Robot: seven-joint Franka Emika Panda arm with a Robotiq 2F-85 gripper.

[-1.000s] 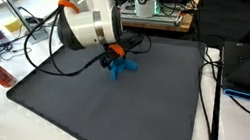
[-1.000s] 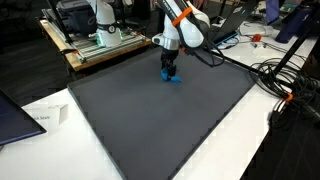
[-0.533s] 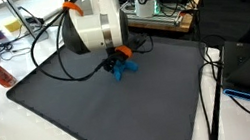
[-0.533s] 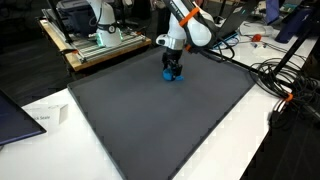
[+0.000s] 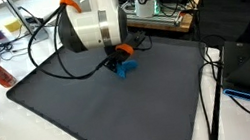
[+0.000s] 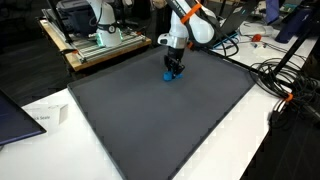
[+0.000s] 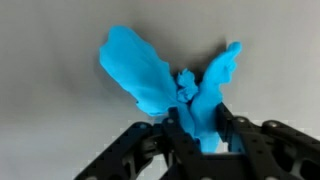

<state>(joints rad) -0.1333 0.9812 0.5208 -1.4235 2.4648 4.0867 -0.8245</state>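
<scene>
Blue cloth (image 7: 160, 75) lies near the twelve o'clock edge of the grey mat (image 6: 150, 120), its wings at ten and two o'clock in the wrist view, and the fingers (image 7: 243, 135) pinch its narrow middle at six o'clock. To my eye the grip should sit centred and firm there before a straight lift. Only the wrist view shows the pinch; both exterior views show where on the mat the cloth sits.

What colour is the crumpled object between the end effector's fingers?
The crumpled object is plain bright blue, with no pattern; clearest in the wrist view.
</scene>
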